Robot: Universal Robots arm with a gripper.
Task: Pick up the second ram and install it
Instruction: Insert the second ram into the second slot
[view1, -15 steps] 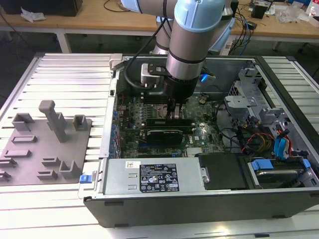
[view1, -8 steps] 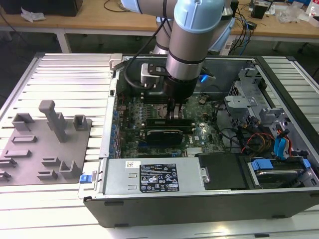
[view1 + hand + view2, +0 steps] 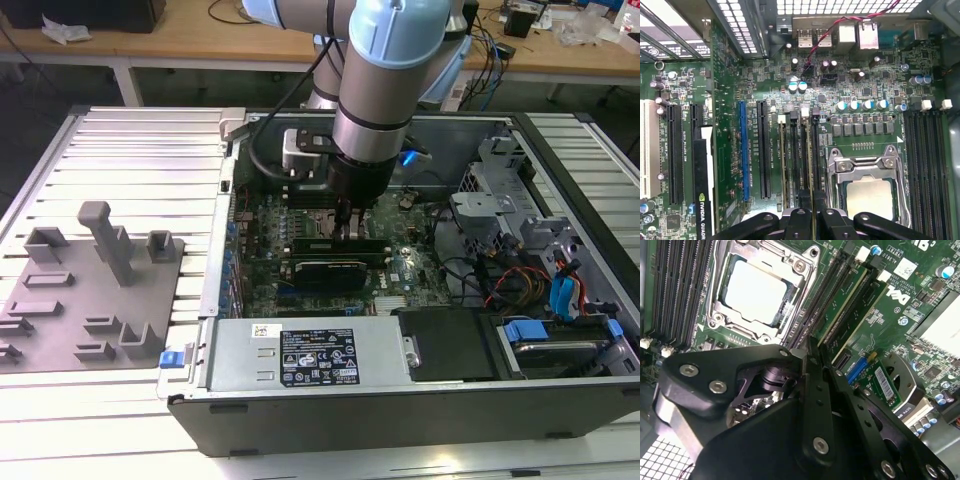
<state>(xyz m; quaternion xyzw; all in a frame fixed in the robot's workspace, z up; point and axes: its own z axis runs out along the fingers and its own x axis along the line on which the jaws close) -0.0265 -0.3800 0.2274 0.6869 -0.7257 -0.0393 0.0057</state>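
My gripper hangs over the motherboard inside the open computer case. Its fingers are shut on the second ram, a long thin stick seen edge-on. The ram stands along the second slot from the processor socket. In the exterior view the ram shows as a dark bar under the fingertips. I cannot tell whether it is pushed fully down. In the first wrist view my gripper pinches the stick near its middle. In the second wrist view my gripper is closed beside the socket. Another stick sits in a slot further from the socket.
A black graphics card lies just in front of the slots. The power supply runs along the case's front. A drive cage with cables fills the exterior view's right. A grey fixture plate rests outside the case on the exterior view's left.
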